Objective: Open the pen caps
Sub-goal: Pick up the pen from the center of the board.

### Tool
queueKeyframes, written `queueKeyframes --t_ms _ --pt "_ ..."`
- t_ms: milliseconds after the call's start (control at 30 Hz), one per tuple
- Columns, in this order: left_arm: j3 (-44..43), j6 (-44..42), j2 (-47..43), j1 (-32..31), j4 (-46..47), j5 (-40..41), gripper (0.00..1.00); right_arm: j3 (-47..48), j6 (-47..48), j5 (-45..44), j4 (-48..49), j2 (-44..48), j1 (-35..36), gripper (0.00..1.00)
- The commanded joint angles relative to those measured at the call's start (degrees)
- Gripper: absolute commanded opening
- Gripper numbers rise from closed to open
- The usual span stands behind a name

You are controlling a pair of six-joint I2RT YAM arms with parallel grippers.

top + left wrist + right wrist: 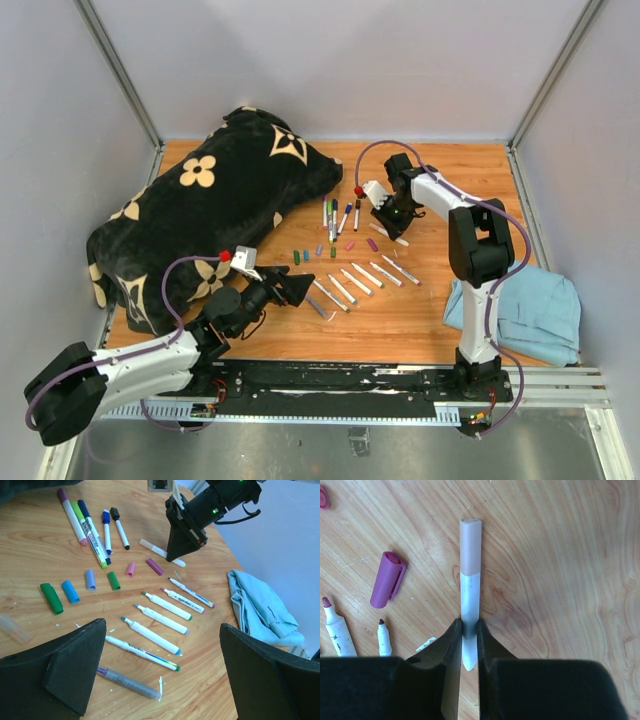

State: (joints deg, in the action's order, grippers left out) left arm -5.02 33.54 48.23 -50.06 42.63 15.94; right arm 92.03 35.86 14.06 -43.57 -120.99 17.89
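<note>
My right gripper (470, 627) is shut on the barrel of a white marker (470, 592) whose pale pink cap (470, 545) points away from the fingers. The marker lies low on the wood (392, 236). A loose purple cap (387, 579) lies to its left. Several capped markers (85, 525) are bunched at the back. Loose caps lie in a row: green (51, 597), blue (70, 591), light blue (90, 579), green (113, 580), pink (130, 569). Several uncapped white markers (160, 617) lie side by side. My left gripper (162, 630) hangs open above them, holding nothing.
A black cushion with tan flowers (200, 215) fills the back left of the table. A blue cloth (520, 310) lies at the right front. A grey marker (127, 681) and a clear cap (15, 627) lie near my left fingers.
</note>
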Motion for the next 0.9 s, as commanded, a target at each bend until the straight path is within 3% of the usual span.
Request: queueKeyframes --t_ms 0,867 --pt "0.5 0.6 0.6 0.1 3.3 -0.7 0.99 -1.7 0.5 0.7 -2.4 1.1 0.7 0.01" --pt "0.7 2.5 4.2 0.1 7.7 -3.0 0.99 -2.6 0.4 1.4 -2.0 3.1 0.5 0.01"
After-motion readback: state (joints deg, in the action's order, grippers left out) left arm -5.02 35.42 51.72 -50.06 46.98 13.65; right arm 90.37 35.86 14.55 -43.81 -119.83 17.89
